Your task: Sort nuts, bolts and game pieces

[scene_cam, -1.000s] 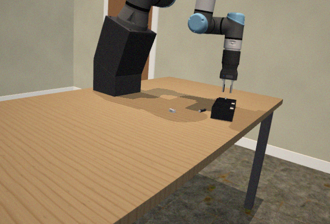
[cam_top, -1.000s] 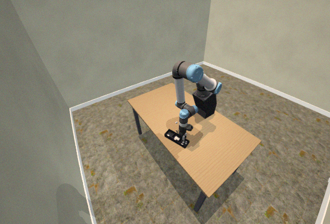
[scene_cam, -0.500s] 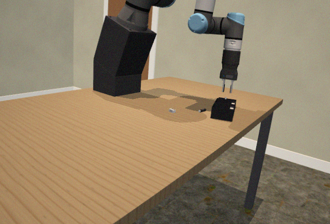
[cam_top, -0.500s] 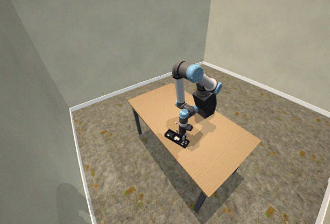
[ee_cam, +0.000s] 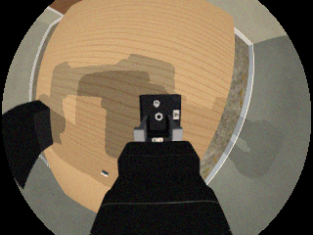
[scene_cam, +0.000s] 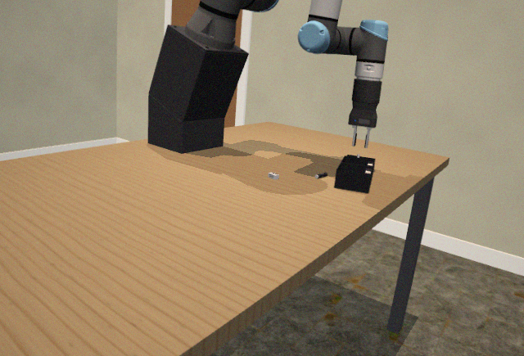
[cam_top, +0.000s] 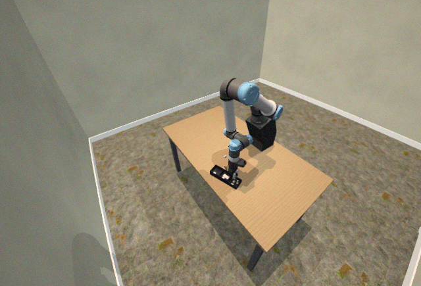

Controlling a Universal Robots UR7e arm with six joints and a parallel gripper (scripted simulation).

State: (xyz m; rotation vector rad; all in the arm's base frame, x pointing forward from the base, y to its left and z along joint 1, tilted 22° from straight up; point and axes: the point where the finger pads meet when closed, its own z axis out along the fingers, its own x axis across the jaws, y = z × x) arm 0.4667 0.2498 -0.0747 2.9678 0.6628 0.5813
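Note:
My gripper (cam_top: 235,175) (scene_cam: 359,146) (ee_cam: 157,121) is open, with nothing visible between its fingers, and hangs above the row of black bins. The bin marked A (ee_cam: 143,109) is the end bin below it. Inside lie one nut-like ring (ee_cam: 156,103) and another ring (ee_cam: 158,117). White shapes (cam_top: 225,176) show in the middle of the row; their kind is unclear. A small white piece (cam_top: 224,156) (scene_cam: 273,175) lies on the table. A dark cylinder with a pale end (scene_cam: 320,175) lies between it and the bins. The F label is not readable.
The joined bins (scene_cam: 353,177) stand near the table's long edge. The wooden table (cam_top: 289,187) (scene_cam: 169,225) carries the robot's black pedestal (cam_top: 261,133) (scene_cam: 186,98) on its far side. Arm shadows fall around the loose things.

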